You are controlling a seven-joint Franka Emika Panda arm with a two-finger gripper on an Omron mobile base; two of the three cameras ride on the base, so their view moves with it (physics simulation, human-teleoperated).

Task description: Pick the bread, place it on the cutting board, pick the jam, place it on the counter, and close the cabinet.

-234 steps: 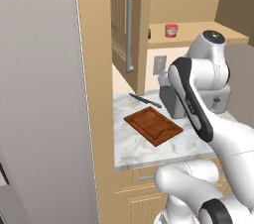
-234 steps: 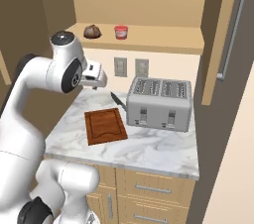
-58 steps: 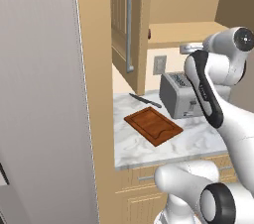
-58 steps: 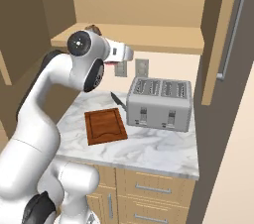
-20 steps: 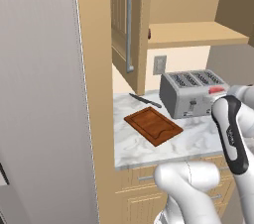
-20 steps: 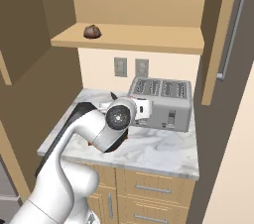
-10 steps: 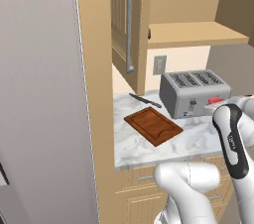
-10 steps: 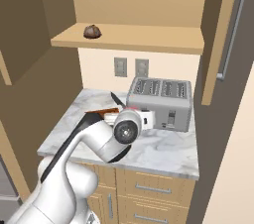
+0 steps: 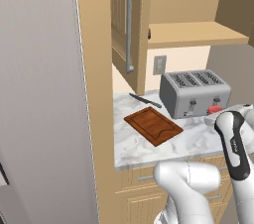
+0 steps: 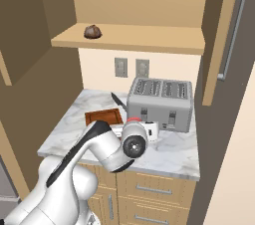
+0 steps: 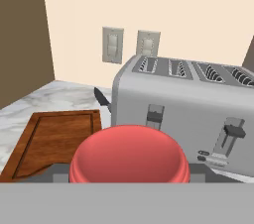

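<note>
I have the jam (image 11: 130, 154) gripped in the claw (image 10: 133, 125), its red body swelling up from the 6 o'clock edge of the hand view with the jaws spread about halfway and pressed against its sides. In the left base view the jar shows as a red spot at the end of the arm, low in front of the toaster (image 9: 194, 92) and above the counter (image 9: 198, 141); I cannot tell whether it already touches the stone. In the right base view the jar's red top peeks above the wrist joint, with the toaster just behind it at 1 o'clock. The cutting board (image 9: 153, 124) lies flat on the counter to the toaster's 9 o'clock in the left base view, bare on top, and in the hand view its grooved corner sits at 9 o'clock of the jar. A dark-handled knife (image 9: 145, 100) lies on the counter behind the board, near the wall. The bread (image 10: 92, 31) sits on the cabinet shelf (image 10: 149, 42), toward its left end at 11 o'clock in the right base view, well apart from the board below. The cabinet (image 9: 128, 25) stands open, its door swung out with the long grey handle (image 9: 130, 29) facing me, and two wall outlets (image 11: 130, 44) sit above the toaster.
</note>
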